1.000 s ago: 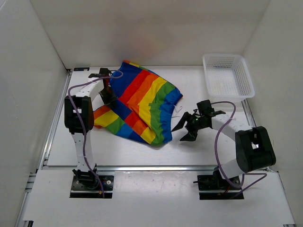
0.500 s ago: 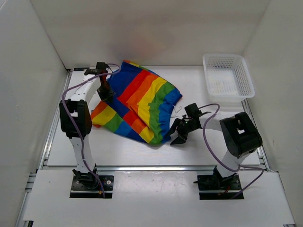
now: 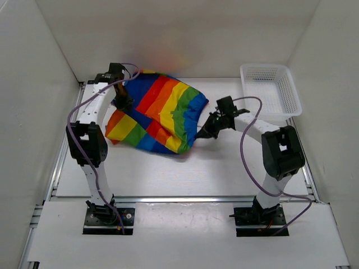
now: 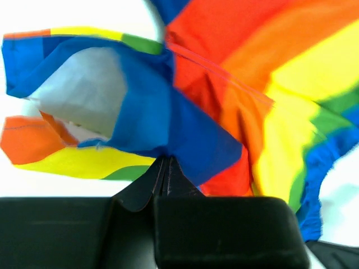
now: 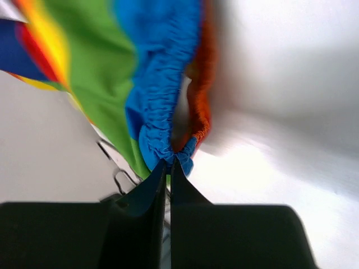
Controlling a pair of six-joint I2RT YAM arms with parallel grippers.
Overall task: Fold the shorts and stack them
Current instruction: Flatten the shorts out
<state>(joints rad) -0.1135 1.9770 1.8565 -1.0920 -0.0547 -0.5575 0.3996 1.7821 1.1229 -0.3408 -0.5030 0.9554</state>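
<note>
White worktop (image 3: 235,168) below, we see rainbow shorts (image 3: 162,112) slung between left jaws and right jaws, both clenched on them; mesh basket (image 3: 267,66) apart.

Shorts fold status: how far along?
Done: both grips on the shorts are made, left gripper shut on a blue corner, right gripper shut on the gathered blue band. In hand: fabric held spread between the arms. Left: no fold visible yet, nothing stacked.
</note>
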